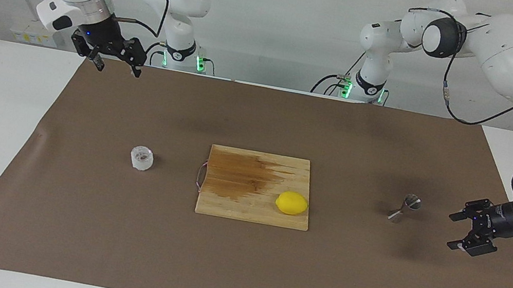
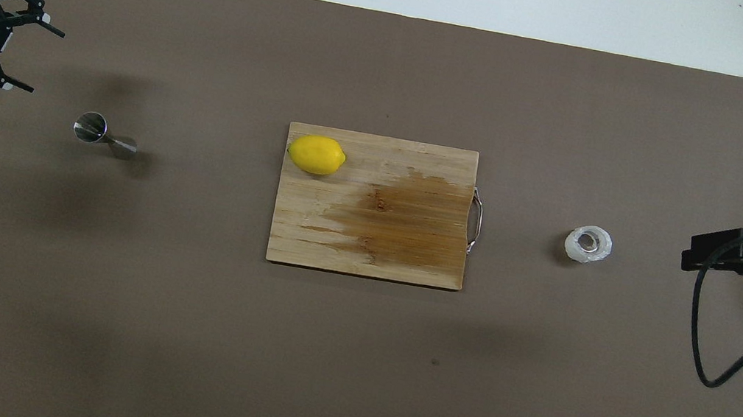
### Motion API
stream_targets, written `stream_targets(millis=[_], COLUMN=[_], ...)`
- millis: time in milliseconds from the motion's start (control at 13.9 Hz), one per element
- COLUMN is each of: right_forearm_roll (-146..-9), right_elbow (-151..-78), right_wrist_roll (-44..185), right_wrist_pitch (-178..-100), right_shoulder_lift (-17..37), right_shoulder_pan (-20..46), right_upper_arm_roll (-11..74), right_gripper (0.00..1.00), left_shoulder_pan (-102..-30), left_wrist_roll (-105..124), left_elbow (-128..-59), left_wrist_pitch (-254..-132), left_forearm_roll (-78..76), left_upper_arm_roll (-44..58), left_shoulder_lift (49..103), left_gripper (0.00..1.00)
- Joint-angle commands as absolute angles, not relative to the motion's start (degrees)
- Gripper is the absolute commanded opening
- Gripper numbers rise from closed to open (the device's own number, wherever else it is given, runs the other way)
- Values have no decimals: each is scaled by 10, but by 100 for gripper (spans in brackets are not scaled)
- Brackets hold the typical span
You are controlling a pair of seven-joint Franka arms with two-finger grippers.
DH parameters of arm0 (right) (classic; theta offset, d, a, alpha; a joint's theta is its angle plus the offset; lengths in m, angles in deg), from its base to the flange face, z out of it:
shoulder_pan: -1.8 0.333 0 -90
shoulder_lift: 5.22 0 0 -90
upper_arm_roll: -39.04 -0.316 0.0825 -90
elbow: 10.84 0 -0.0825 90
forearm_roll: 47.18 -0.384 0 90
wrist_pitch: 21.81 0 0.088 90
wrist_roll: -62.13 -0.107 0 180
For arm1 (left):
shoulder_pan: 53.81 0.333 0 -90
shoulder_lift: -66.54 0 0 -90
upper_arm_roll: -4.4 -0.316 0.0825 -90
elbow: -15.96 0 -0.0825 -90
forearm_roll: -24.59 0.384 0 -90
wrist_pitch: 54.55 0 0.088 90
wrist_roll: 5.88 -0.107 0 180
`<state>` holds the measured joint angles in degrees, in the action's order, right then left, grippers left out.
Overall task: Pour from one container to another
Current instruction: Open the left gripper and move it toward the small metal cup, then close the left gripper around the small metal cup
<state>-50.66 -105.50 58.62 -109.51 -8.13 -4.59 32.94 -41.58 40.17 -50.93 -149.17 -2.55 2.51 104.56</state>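
left end effector [image 1: 459, 231] agape near steel jigger [image 1: 404, 208], clear cup [image 1: 141, 157] apart
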Motion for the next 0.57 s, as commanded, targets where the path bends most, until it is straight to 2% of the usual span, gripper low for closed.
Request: stream_targets(millis=[0, 72, 287, 503], right_forearm_roll=[-518, -518, -518, -518], right_elbow=[-1061, -1061, -1061, -1061], right_wrist_roll=[591, 591, 591, 591], right_wrist_pitch=[-1095, -1096, -1095, -1095], right_shoulder_lift=[-86, -86, -86, -86], right_shoulder_pan=[-52, -52, -52, -52], right_upper_arm_roll=[327, 327, 327, 327], right_gripper=[100, 100, 100, 100], left_shoulder_pan=[-386, -370, -361, -342], left_wrist_roll=[410, 410, 410, 409], left_elbow=[-524, -525, -551, -639], left_wrist_pitch=[-1508, -1511, -1513, -1539], left_forearm_roll=[-61, -76, -109, -174], left_upper_arm_roll=[28, 30, 29, 29], left_shoulder_lift=[1066, 1083, 1085, 1060], left_gripper=[100, 100, 100, 100])
